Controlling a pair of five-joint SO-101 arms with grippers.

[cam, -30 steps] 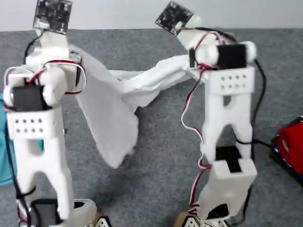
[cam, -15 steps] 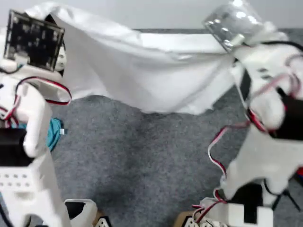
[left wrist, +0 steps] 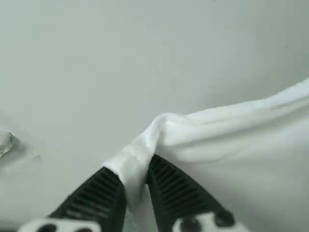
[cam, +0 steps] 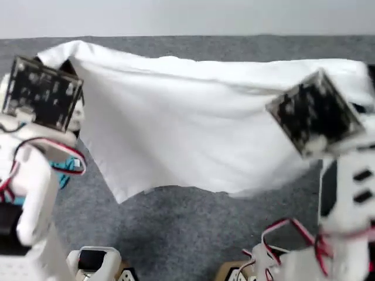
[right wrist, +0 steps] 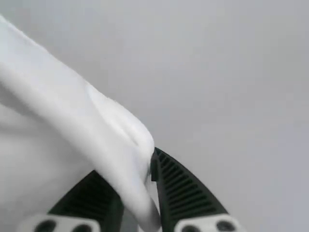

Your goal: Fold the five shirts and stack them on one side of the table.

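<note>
Nearest, the left white plastic arm (cam: 29,187) and the right white plastic arm (cam: 351,199) rise from the front edge of the grey, carpet-like tabletop (cam: 176,234), with a scrap of teal fabric (cam: 69,167) just beside the left one. Beyond them, the large white cloth shirt (cam: 187,134) hangs spread like a curtain between the arms, lifted off the tabletop with its lower hem loose. At its upper edge the left hand (left wrist: 131,169) is clenched on one bunched corner and the right hand (right wrist: 128,166) on the opposite corner, black ribbed fingers (left wrist: 169,193) pinching the cloth before a pale wall (cam: 176,17).
</note>
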